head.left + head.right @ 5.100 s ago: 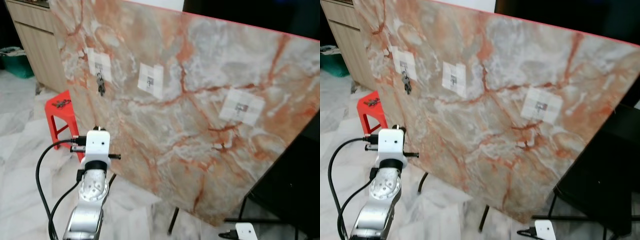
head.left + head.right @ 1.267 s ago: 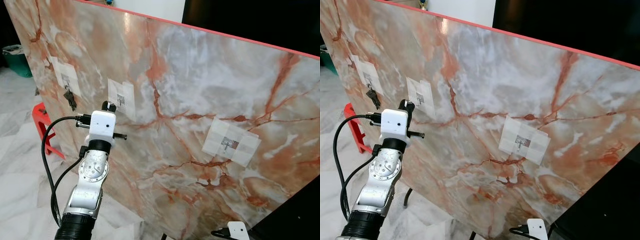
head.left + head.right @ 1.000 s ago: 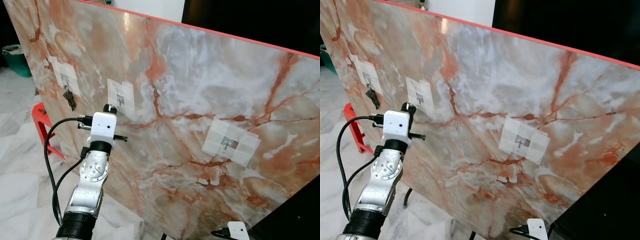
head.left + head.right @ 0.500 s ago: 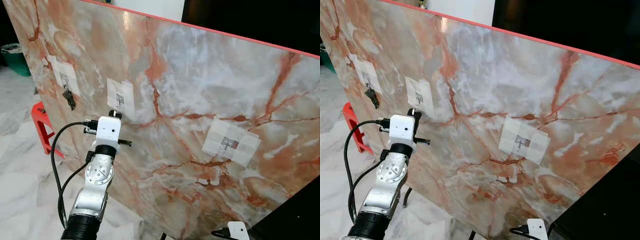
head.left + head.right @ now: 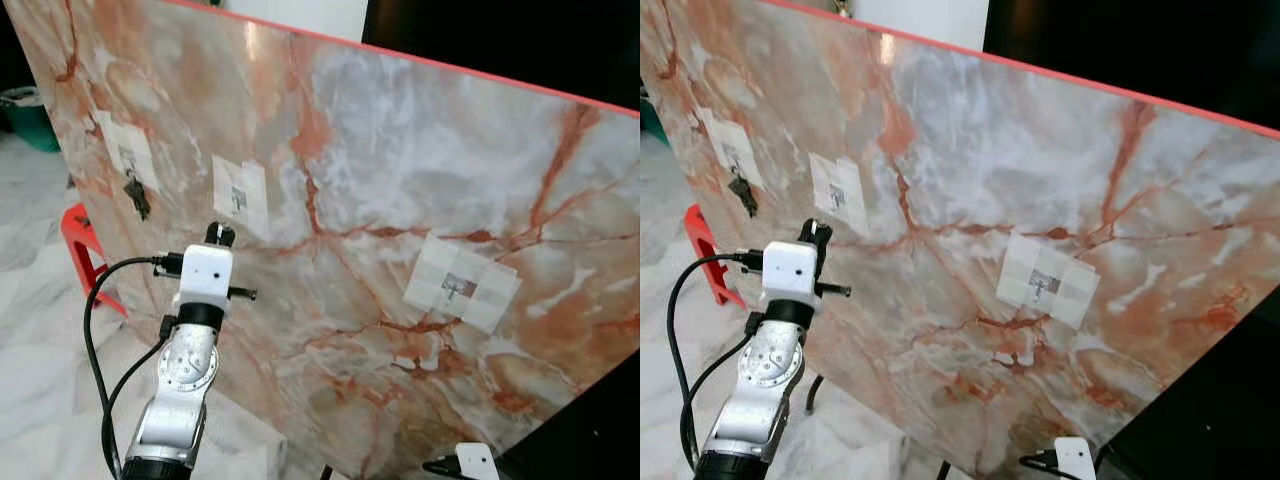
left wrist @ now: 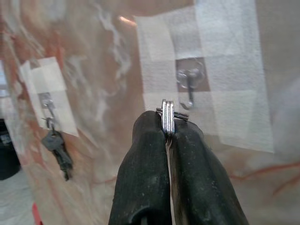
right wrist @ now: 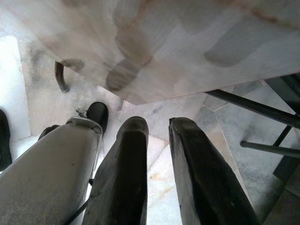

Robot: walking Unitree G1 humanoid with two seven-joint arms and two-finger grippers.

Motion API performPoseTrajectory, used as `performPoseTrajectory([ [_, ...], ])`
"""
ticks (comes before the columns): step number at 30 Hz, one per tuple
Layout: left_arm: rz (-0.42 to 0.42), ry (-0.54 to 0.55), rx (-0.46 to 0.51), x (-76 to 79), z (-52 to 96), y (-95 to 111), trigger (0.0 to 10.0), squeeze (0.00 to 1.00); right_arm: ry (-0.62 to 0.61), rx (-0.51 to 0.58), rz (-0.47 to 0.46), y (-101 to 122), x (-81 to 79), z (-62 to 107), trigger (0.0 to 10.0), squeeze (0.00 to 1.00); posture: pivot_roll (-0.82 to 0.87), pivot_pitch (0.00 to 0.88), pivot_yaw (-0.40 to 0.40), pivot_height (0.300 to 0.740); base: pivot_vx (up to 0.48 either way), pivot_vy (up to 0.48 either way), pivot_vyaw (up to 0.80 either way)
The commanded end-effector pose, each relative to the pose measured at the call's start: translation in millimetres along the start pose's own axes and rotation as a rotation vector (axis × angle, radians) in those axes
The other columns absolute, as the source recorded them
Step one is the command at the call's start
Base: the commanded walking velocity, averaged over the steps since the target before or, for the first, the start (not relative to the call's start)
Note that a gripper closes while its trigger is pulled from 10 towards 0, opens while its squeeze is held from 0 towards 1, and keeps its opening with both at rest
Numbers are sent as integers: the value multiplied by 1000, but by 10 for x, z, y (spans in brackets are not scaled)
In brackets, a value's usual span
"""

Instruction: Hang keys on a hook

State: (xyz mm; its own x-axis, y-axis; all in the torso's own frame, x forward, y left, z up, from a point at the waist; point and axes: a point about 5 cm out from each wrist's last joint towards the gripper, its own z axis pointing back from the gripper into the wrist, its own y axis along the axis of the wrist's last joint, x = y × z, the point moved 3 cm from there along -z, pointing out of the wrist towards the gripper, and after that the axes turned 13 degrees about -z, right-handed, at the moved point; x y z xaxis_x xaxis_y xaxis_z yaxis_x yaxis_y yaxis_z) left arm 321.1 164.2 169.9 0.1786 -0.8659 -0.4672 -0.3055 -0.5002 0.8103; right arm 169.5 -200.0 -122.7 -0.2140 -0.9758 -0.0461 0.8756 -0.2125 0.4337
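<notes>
A marble-patterned board (image 5: 400, 180) leans upright before me with three small metal hooks taped to it. A dark bunch of keys (image 5: 136, 195) hangs on the leftmost hook. My left gripper (image 5: 220, 233) is raised just below the middle hook (image 5: 238, 197). In the left wrist view it is shut on a silver key ring (image 6: 168, 117), held edge-on a little under and in front of that hook (image 6: 189, 89). The right-hand hook (image 5: 459, 286) is bare. My right gripper (image 7: 157, 126) hangs low by the floor, its fingers slightly apart and holding nothing.
A red stool (image 5: 80, 245) stands on the marble floor behind the board's left edge, with a green bin (image 5: 25, 115) farther back. The board's thin metal legs (image 7: 58, 77) and dark furniture bars (image 7: 253, 108) stand near the floor at the right.
The camera has come closer to the board over the last seconds. My left gripper, still shut on the ring, has risen to slightly below and left of the middle hook.
</notes>
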Motion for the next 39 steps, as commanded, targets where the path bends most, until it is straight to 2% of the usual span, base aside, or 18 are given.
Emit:
performPoseTrajectory([
  [1, -13, 22, 41, -32, -37, 104, 10000, 0, -17, 32, 9, 117, 64, 3, 10000, 0, 126, 0, -134, 740, 0, 0, 0],
  [17, -37, 43, 14, -106, -232, 8, 10000, 0, -19, 30, 6, 111, 70, 4, 10000, 0, 112, 0, -130, 740, 0, 0, 0],
  [25, -7, 16, -28, -51, -270, -110, 10000, 0, -20, 31, 7, 109, 75, 4, 10000, 0, 103, 0, -126, 740, 0, 0, 0],
  [31, -6, -34, -46, 46, -218, -184, 10000, 0, -21, 29, 12, 108, 80, 5, 10000, 0, 106, 0, -126, 740, 0, 0, 0],
  [39, -34, 41, 45, -72, -194, 9, 10000, 0, -21, 28, 17, 103, 84, 6, 10000, 0, 108, 0, -125, 740, 0, 0, 0],
])
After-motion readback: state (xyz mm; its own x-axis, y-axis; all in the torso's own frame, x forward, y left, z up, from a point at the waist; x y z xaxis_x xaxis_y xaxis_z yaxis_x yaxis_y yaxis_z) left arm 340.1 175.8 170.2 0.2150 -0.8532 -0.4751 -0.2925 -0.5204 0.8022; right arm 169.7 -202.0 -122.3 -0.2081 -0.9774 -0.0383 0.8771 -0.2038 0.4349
